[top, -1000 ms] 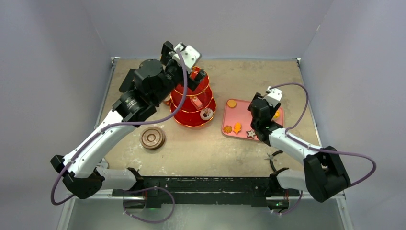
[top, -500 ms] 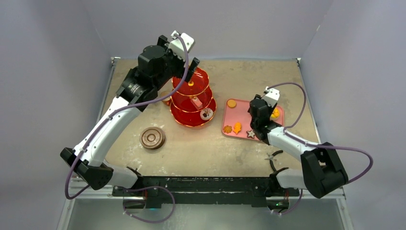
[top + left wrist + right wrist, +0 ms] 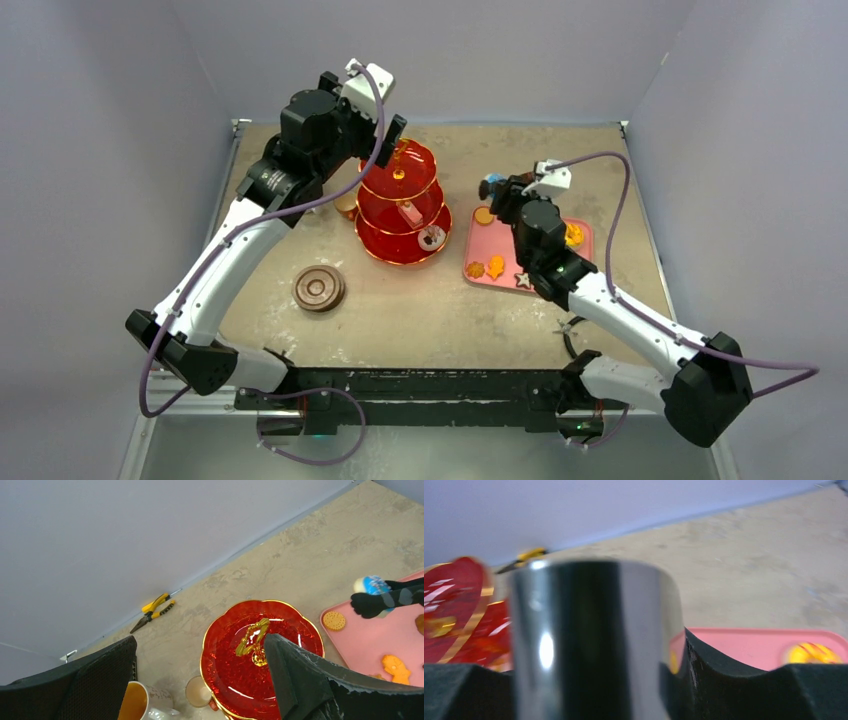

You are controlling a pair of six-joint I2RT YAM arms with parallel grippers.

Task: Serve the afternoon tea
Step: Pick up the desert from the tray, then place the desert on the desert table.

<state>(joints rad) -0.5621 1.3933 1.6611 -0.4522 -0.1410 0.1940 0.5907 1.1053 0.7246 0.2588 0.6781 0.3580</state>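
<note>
right jaws pinching blue cupcake (image 3: 372, 585) beside stand (image 3: 225, 655) | left jaws wide over stand | keep it upright, lower slow

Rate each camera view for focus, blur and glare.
Top external: evenly lit and sharp. Left wrist: sharp, with white glare streaks on the top tier of the red stand. Right wrist: badly out of focus; a shiny silver object between the jaws fills the foreground, carrying a bright highlight.
</note>
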